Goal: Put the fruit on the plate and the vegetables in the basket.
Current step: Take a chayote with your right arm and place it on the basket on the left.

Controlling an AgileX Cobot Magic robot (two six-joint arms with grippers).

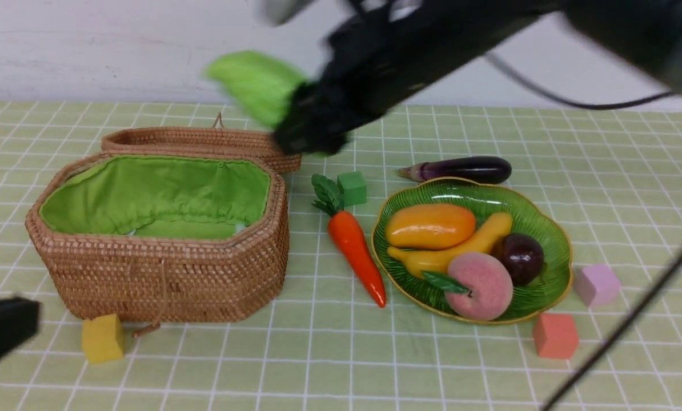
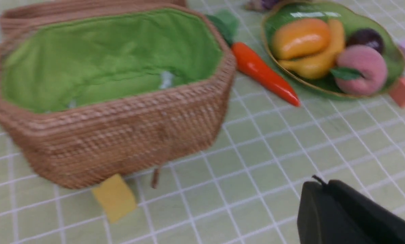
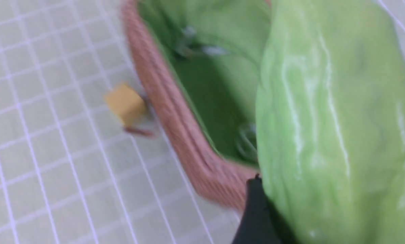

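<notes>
My right jaws are clamped on the bitter gourd [image 1: 255, 85], which hangs in the air above the far right corner of the basket [image 1: 164, 274], over its lid [image 1: 198, 142]. Best to centre it over the green lining [image 1: 158, 194] and go low before letting go, lest it bounce out. Right of the basket lie the carrot [image 1: 355, 248], then the plate [image 1: 552, 240] holding the fruit [image 1: 429, 226], and the eggplant [image 1: 461, 169], none in my path. My left jaws are shut on nothing

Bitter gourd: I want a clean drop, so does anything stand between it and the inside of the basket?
Nothing visible does. The basket is open, its lid lying behind it. The bitter gourd, held in the right gripper, hangs in the air near the basket's far right corner.
</notes>
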